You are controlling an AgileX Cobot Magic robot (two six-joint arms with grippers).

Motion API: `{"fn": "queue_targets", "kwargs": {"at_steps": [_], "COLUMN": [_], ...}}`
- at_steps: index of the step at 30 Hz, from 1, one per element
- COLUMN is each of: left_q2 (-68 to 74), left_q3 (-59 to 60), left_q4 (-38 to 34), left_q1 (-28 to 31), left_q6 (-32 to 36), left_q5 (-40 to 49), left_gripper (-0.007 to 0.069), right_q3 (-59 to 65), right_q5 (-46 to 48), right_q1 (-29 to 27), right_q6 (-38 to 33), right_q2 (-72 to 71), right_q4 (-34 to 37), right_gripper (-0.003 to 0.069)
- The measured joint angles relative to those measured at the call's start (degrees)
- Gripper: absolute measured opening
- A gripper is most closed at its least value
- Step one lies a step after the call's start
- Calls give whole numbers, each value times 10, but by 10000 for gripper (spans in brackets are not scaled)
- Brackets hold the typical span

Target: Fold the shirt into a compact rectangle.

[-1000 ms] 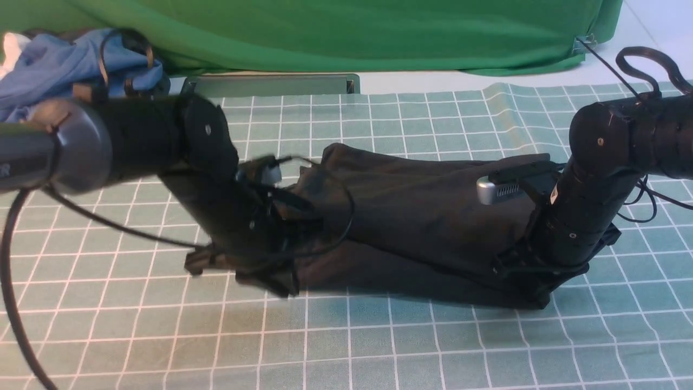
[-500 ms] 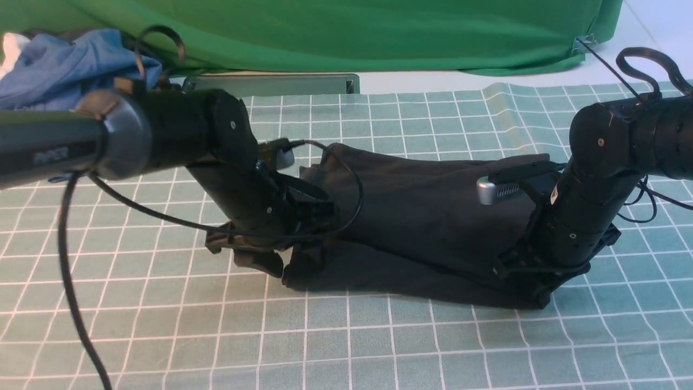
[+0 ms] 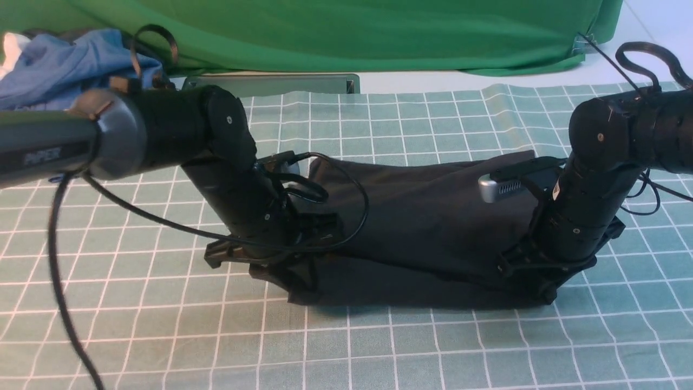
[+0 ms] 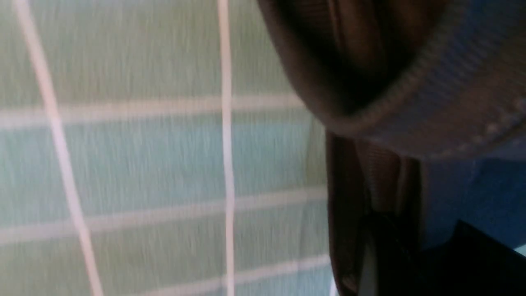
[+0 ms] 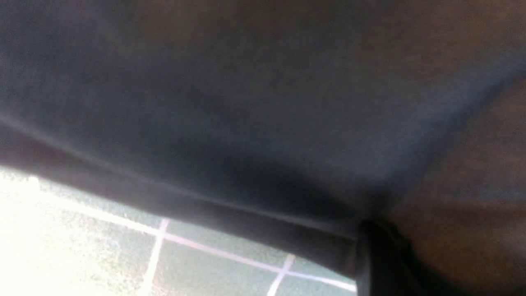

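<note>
both end effectors, left [image 3: 295,273] and right [image 3: 533,284], clamp the near corners of the black shirt [image 3: 427,216], folded into a rumpled band.

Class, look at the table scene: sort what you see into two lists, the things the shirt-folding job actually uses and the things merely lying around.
Belongs to the job:
- black shirt, partly folded on the checked cloth
- left gripper, at the shirt's near left corner
- right gripper, at its near right corner

Just lying about:
- blue garment, far left
- green backdrop
- checked tablecloth

"PIPER" lettering, on left arm [image 3: 43,154]
</note>
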Motion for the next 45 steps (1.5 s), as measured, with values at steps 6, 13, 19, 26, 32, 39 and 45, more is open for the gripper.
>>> {"fn": "queue_targets", "kwargs": {"at_steps": [6,13,19,26,32,39,45], "left_q2": [-21,-23,-23,-23,-23,-24,-24], "left_q3": [60,53,0,-78,-178,-281,-293], "left_q4": [-1,6,27,68,101,101,101], "left_q1": [-2,-2,-1,-1,-1,-1,-1], "left_q6": [-17,-18,-36,-51,-77,-79,-79], "left_q5": [-33,-45,7,81,121,154,142], "left_gripper": [99,105,232,398,463,414,286], "right_q3": [-6,-8,-32,-59,-58,-59,-29], "right_q5": [11,16,76,129,137,141,90], "right_q1": [0,0,0,0,0,0,0], "right_q6": [-1,-1,-1,-5,-21,-73,-79], "right_q2": [0,0,-1,-59,-180,-396,-595], "right_q4": [0,-2,-4,-6,-13,-16,-17], "right_gripper": [230,313,360,360,279,38,28]}}
